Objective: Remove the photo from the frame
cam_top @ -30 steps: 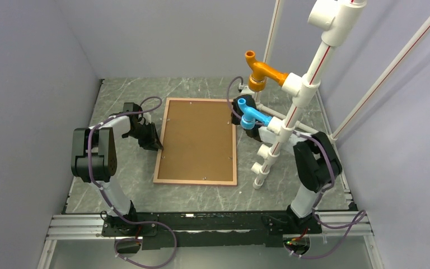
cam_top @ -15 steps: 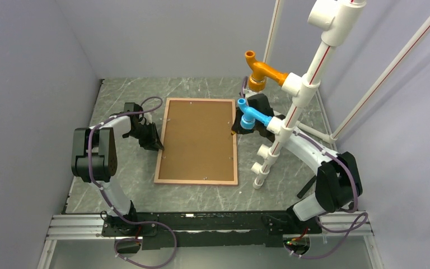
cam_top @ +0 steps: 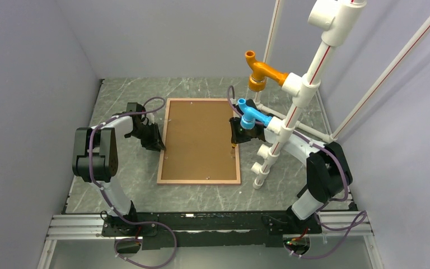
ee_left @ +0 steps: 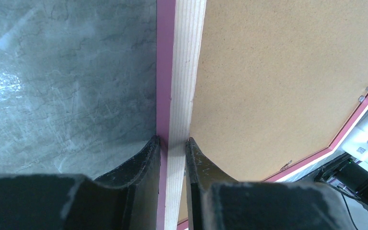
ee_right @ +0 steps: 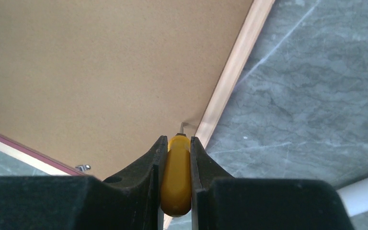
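The frame (cam_top: 199, 181) lies face down on the marble table, its pale wooden back up and the brown backing board (cam_top: 199, 134) filling it. The photo is hidden under that board. My left gripper (cam_top: 158, 147) is shut on the frame's left border (ee_left: 182, 72), one finger on each side of the strip. My right gripper (cam_top: 235, 140) is shut on a yellow-handled tool (ee_right: 176, 172). The tool's thin metal tip touches a small metal tab (ee_right: 184, 126) at the board's right edge, beside the frame's border (ee_right: 235, 62).
A white pipe stand (cam_top: 291, 112) rises just right of the frame, carrying an orange fitting (cam_top: 257, 73) and a blue fitting (cam_top: 249, 115) that overhangs my right gripper. Another small metal clip (ee_right: 81, 167) sits on the board's edge. Grey walls enclose the table.
My right arm has swung from the back right, near the pipes, down to the middle of the frame's right edge. The frame has shifted slightly; the left gripper keeps its hold.
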